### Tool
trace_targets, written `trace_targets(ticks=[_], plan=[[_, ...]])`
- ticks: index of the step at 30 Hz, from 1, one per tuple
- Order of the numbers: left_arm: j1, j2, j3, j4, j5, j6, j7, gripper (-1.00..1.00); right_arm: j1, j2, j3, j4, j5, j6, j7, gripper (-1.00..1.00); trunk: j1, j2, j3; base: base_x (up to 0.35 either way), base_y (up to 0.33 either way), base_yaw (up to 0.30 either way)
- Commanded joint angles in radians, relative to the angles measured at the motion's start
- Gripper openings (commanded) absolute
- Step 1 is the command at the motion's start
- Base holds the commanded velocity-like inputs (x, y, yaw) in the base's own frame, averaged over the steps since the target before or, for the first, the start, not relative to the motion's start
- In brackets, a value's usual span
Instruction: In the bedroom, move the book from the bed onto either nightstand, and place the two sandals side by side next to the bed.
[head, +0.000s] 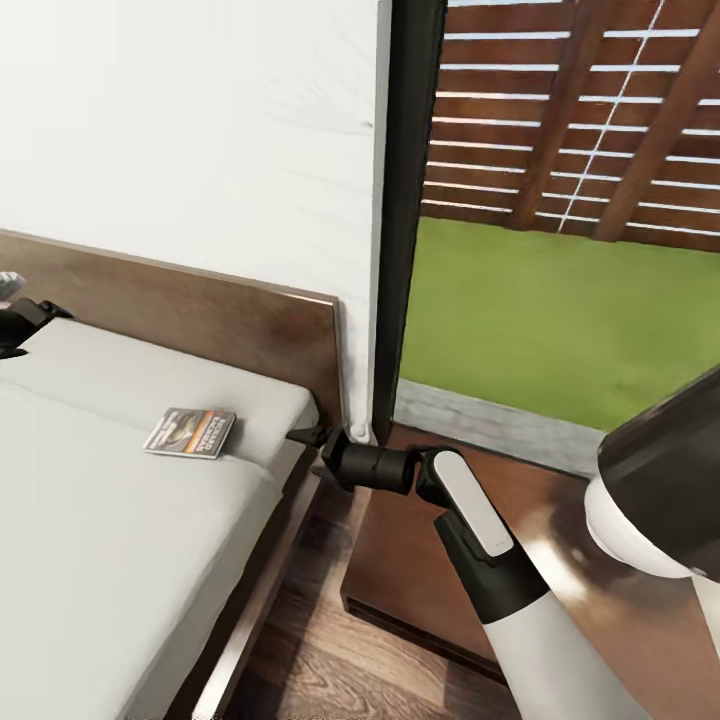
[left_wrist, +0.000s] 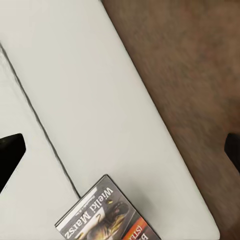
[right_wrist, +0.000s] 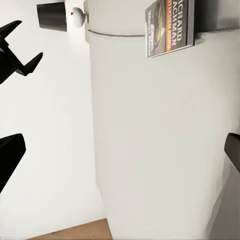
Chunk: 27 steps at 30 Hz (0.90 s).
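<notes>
Overhead first: the book (head: 190, 432) lies flat on the pale mattress of the bed (head: 90, 540), close to the mattress edge and well ahead of the right gripper (head: 305, 436), whose fingertips sit just off the bed's corner at the headboard's end; whether those jaws are released or clenched cannot be told from this angle. The left gripper (head: 20, 320) hovers over the far side of the mattress, the book well apart from its jaws; their state is likewise unclear. Behind the right forearm lies the glossy top of the nightstand (head: 400, 560), close beside the bed, a short carry once the book is held. Next, the left wrist view: the book (left_wrist: 107, 215) lies beyond the jaws, with bare mattress between, the brown headboard past the mattress edge, and dark fingertips at both frame edges suggest the jaws stand released. Last, the right wrist view: the book (right_wrist: 167, 25) is far ahead of wide-set fingertips, so these jaws look released. A good grasp probably means sliding low across the mattress and pinching the overhang-side edge; the bed frame and headboard crowd that approach.
</notes>
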Motion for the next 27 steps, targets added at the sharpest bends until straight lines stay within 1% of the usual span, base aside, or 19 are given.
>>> trace_targets(ticks=[1, 11, 27], plan=[[-0.001, 0.000, 0.004, -0.001, 0.010, 0.004, 0.010, 1.00, -0.001, 0.000, -0.001, 0.000, -0.011, 0.001, -0.010, 1.00, -0.004, 0.007, 0.001, 0.000, 0.000, 0.104], [-0.001, 0.000, 0.000, 0.000, 0.011, 0.004, 0.008, 1.00, -0.001, -0.001, -0.004, 0.004, -0.011, 0.000, -0.010, 1.00, -0.042, 0.077, 0.018, 0.000, 0.000, 0.090], [-0.001, -0.002, -0.004, 0.004, 0.011, 0.003, 0.007, 1.00, -0.001, -0.001, -0.006, 0.023, -0.012, -0.001, -0.008, 1.00, -0.104, 0.189, 0.058, 0.000, 0.000, 0.012]])
